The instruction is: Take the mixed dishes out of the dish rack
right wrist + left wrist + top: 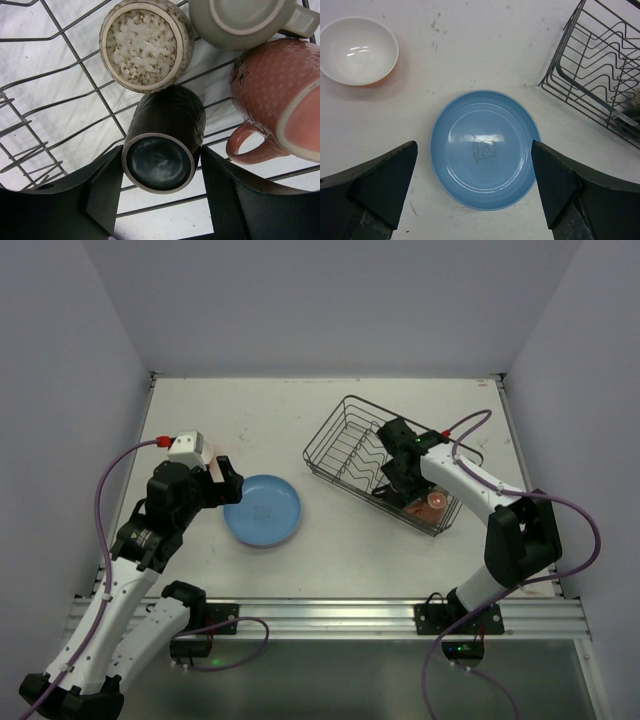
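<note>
The dish rack (345, 435) of black wire stands at the right of the table. My right gripper (400, 478) reaches down into it. In the right wrist view its fingers press both sides of a dark brown cup (159, 162) that stands upside down on the wires. Beside that cup are a speckled olive cup (141, 44), a pale mug (240, 20) and a pink mug (280, 95). A light blue plate (262, 510) lies flat on the table left of the rack. My left gripper (475, 190) hovers wide open well above the plate (485, 150), holding nothing.
An orange bowl (357, 50) with a white inside sits upright on the table beyond the plate, in the left wrist view. The rack's corner (600, 75) lies to the plate's right. Grey walls close in the table on three sides.
</note>
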